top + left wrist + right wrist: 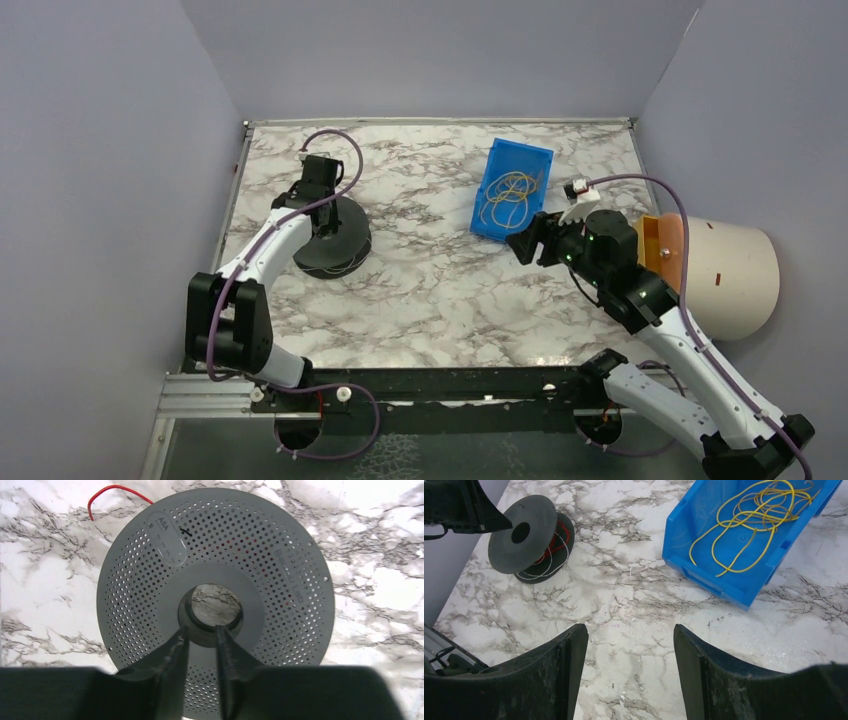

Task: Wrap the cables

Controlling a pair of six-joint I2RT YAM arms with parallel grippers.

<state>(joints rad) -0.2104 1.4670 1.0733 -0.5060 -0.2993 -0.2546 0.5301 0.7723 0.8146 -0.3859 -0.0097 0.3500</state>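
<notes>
Left of centre in the top view: grey perforated plastic spool [338, 248], red wire [555, 539] on it. Left gripper [200, 630] sits at the hub with its jaws nearly together; whether it is pinching is unclear. Right of centre: blue plastic bin [541, 156] holding the loose yellow cable [512, 190]. The right gripper [525, 243] is just beside the bin, jaws spread wide and empty.

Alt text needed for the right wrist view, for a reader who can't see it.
The right hand hangs open above a marble table, holding nothing. Ahead to the right sits a blue bin with loose yellow cable inside; at the far left lies a grey spool with red and white cable wound on it.
</notes>
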